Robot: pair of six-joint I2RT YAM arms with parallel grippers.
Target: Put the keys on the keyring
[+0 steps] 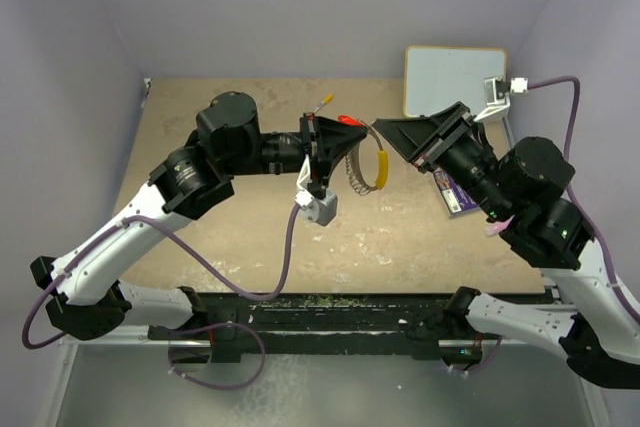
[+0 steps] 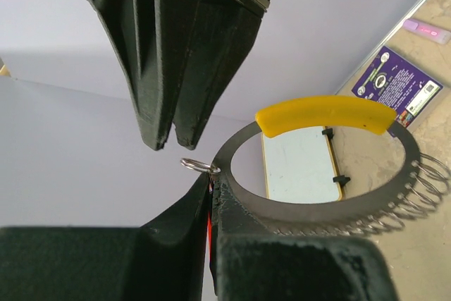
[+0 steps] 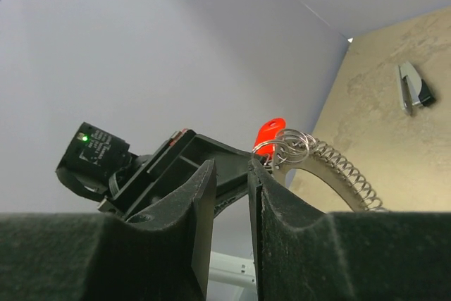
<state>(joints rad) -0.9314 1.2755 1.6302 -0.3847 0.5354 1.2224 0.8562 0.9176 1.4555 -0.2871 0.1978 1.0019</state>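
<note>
The left gripper (image 1: 340,145) is pressed together on the keyring (image 1: 365,169), pinching its flat band and holding it upright above the middle of the table (image 1: 250,237). In the top view the ring's yellow arc (image 1: 381,169) sits at 3 o'clock on the ring. Its coil of silver loops (image 1: 353,180) hangs at about 7 o'clock.

The keys (image 3: 287,147) sit at the left fingertips, touching the ring at about 11 o'clock in the top view. Their red tag (image 3: 269,134) sticks up. The small silver loops beside it are too tangled to say whether they are already threaded on.

The right gripper (image 3: 249,168) points at the ring from 3 o'clock. Its fingers stand a narrow slot apart with nothing between them, and the tips are just short of the keys.

A whiteboard (image 1: 452,79) lies at 1 o'clock on the table, and a purple card (image 1: 456,193) at 3 o'clock. A yellow-tipped marker (image 1: 322,103) lies at 12 o'clock of the left gripper. In the right wrist view a grey stapler (image 3: 411,87) lies flat on the tabletop at 2 o'clock.
</note>
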